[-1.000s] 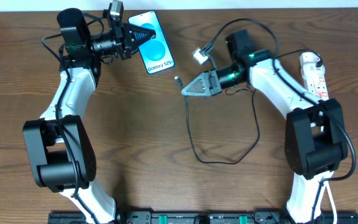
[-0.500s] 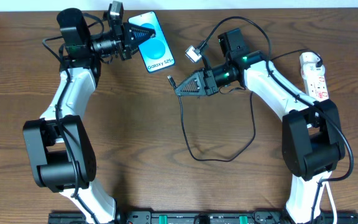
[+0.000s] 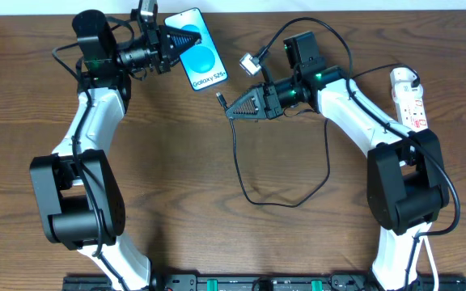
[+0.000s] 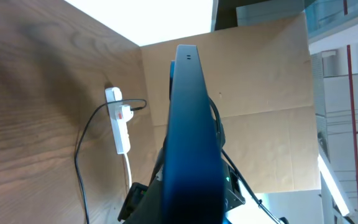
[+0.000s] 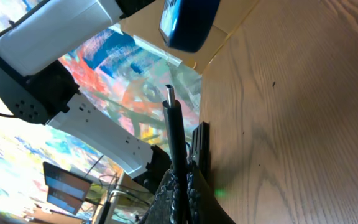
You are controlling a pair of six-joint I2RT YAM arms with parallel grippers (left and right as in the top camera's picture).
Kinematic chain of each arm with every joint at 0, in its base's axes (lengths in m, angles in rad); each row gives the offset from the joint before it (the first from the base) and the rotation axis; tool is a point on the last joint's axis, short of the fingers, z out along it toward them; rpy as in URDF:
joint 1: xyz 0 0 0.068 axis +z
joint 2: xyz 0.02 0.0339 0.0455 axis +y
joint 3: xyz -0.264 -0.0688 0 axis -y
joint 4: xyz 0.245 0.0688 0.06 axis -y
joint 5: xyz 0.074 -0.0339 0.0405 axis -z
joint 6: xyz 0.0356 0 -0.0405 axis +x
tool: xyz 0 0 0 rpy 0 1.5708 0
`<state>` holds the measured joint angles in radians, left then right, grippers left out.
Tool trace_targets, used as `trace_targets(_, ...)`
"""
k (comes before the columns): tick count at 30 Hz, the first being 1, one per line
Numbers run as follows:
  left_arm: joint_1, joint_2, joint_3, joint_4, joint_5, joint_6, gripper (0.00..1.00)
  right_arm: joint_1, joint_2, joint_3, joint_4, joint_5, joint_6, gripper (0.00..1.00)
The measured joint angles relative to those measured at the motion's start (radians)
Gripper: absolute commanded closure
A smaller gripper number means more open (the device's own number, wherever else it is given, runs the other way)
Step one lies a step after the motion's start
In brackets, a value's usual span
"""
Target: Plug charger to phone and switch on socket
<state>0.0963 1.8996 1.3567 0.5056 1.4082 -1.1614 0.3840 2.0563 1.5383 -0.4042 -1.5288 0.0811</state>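
My left gripper is shut on the phone, a blue-screened slab reading "Galaxy S25+", held lifted at the table's far left-middle; in the left wrist view its dark blue edge runs up the frame. My right gripper is shut on the charger cable just behind its small plug tip, which points at the phone's lower end, a short gap away. In the right wrist view the tip stands below the phone's end. The black cable loops across the table. The white socket strip lies at far right.
A small silver-white camera is mounted near the right arm's wrist. The socket strip and its white cord also show in the left wrist view. The cable loop lies in the table's middle, between both arms.
My right gripper has carried the plug tip left and up toward the phone's lower end. The cable loop has followed. The left gripper has shifted the phone slightly upward.
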Motion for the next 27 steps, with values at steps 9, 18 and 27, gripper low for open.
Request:
trace_targets(9, -0.030, 0.000, 0.000, 0.000, 0.000, 0.012, 0.92, 0.000, 0.000, 0.000, 0.020, 0.002, 0.023, 0.99)
trace_targets(18, -0.034, 0.000, 0.000, 0.000, -0.001, 0.014, 0.93, -0.010, 0.000, 0.000, 0.069, 0.009, 0.076, 0.99)
trace_targets(27, -0.034, 0.000, 0.000, 0.000, -0.004, 0.014, 0.92, -0.014, 0.000, 0.000, 0.070, 0.022, 0.097, 0.99)
